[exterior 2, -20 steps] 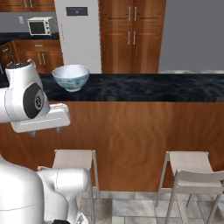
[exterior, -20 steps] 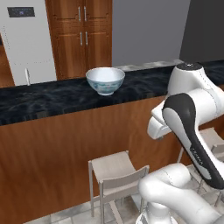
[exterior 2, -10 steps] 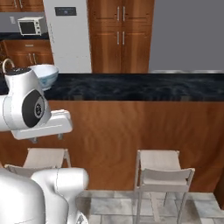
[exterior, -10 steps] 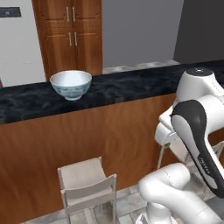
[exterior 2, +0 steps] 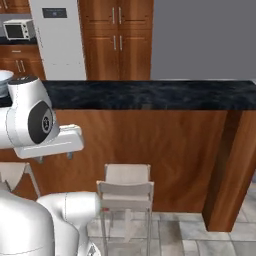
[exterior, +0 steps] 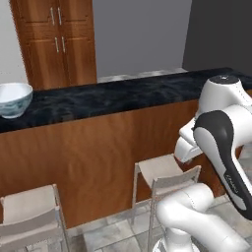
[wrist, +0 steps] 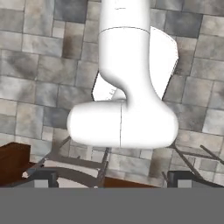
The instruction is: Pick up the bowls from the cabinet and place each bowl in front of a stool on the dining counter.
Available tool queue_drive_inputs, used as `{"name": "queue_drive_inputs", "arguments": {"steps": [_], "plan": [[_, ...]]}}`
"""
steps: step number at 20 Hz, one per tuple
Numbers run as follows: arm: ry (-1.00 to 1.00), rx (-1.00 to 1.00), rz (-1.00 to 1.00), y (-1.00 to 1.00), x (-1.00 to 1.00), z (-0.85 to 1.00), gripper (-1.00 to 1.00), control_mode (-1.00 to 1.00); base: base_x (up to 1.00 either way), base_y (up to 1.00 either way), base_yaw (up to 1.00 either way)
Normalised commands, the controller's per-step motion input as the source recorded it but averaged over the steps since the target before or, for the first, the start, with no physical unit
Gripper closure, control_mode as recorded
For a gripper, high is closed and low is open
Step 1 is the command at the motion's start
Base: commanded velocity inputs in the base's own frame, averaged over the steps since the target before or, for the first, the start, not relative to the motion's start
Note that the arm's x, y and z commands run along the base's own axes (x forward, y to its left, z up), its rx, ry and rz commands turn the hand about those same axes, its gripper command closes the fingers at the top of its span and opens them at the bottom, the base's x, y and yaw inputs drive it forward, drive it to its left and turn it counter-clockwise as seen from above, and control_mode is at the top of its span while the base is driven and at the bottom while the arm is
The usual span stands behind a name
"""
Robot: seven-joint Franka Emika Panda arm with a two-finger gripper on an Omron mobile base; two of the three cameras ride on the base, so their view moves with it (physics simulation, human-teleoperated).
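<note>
While the tool (wrist: 112, 177) gapes empty, white bowl (exterior: 13, 100) upright (mouth up), dining counter (exterior: 123, 93).

glossy glazed white bowl (exterior: 13, 99) with blue pattern, polished black marbled stone counter (exterior: 123, 93) with smooth brown wood front, reddish satin wood pantry (exterior 2: 118, 40), pale matt stools (exterior 2: 127, 182), rough mottled grey stone-tile floor (wrist: 39, 65)

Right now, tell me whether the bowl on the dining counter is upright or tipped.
Upright. The white bowl with the blue pattern sits on its base on the dining counter, with its rim level and its opening facing up.
</note>
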Motion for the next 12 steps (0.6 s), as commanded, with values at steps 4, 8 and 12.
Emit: {"name": "queue_drive_inputs", "arguments": {"steps": [4, 8, 12], "plan": [[0.0, 0.0, 0.0, 0.0, 0.0, 0.0, -1.0, 1.0, -0.14, -1.0, 0.0], [0.0, 0.0, 0.0, 0.0, 0.0, 0.0, -1.0, 1.0, -0.13, -1.0, 0.0], [0.0, 0.0, 0.0, 0.0, 0.0, 0.0, -1.0, 1.0, -0.02, -1.0, 0.0]]}}
